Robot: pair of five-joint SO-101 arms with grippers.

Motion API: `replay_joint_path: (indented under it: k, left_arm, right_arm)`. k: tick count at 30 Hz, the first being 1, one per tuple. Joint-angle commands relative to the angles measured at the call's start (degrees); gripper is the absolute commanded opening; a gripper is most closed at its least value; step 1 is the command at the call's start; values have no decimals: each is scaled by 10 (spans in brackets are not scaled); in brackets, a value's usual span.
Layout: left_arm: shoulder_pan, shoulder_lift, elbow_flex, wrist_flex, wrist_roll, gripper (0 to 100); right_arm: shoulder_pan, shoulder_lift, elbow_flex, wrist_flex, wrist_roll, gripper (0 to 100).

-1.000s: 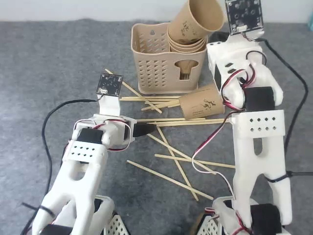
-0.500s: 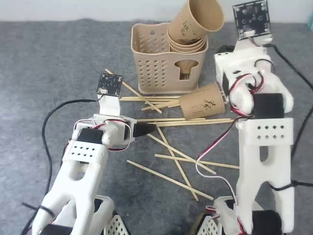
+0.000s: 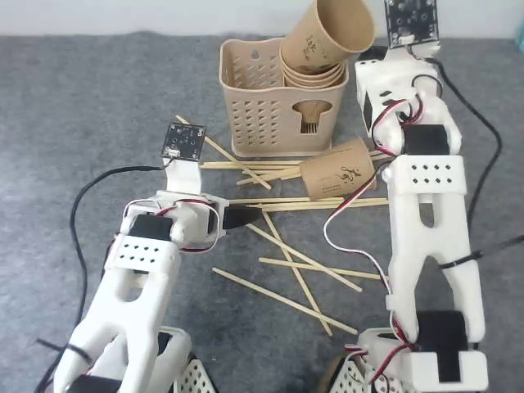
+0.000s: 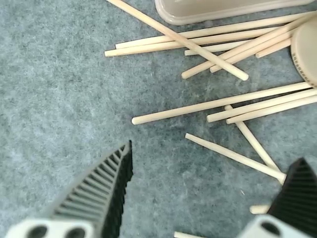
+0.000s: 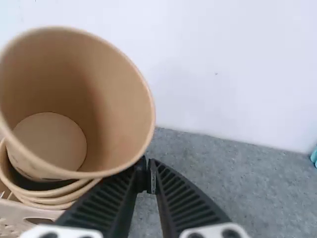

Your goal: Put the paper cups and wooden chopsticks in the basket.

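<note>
Nearest the arm bases: pale wooden chopsticks lie flat and scattered on the grey felt table cover, crossing each other. Count approx. a dozen; overlaps nr the basket prevent an exact no. None seen inside the basket.

L arm: left gripper hangs low over the near-left edge of the scatter, fingers wide apart, nothing held. The closest sticks lie just ahead of the fingertips. Their long axis runs roughly from one finger toward the other, i.e. along the closing line, not across it. Judgement: the wrist needs a turn before a pinch will catch one. L arm is clearly the nearer one for the sticks.

Mid-table: one brown paper cup on its side, in among the sticks. Long axis runs across the table, base toward L arm, mouth toward R arm. R arm is nearer to it.

Far: beige slotted plastic basket, upright. Inside is a stack of nested brown paper cups, at least 3 rims, w/ one more top cup tilted in it, not seated. Cups: 1 on table, 4+ in basket.

R arm: right gripper sits up beside the tilted cup's wall, fingers pressed together, nothing between them. The cup is off to one side of the fingertips; touching or not, can't tell.
</note>
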Motion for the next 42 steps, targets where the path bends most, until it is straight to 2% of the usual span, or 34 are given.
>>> replay_joint_path:
  k: [1, 14, 17, 21, 27, 35, 38, 42]
  left_arm:
    - [1, -12, -3, -12, 4, 445]
    - [1, -12, 0, -22, 4, 445]
    - [1, -13, 0, -22, 4, 445]
    - [4, -16, 0, -20, 8, 445]
    - [61, -16, -39, 26, 28, 445]
    - [165, -11, -166, 108, 88, 445]
    - [206, -11, -198, 99, 105, 445]
    - [253, -10, -208, 25, 111, 445]
  right_arm:
    - [-18, -8, -22, -16, 0, 8]
    - [-52, -46, -54, 23, -2, 8]
    - [-51, -96, -54, 78, -4, 8]
    - [-41, -189, -53, 206, -4, 8]
    - [26, -298, -47, 367, -6, 8]
    - [81, -364, 93, 396, -6, 9]
    - [116, -383, 164, 396, -6, 9]
    - [172, -411, 287, 372, -3, 9]
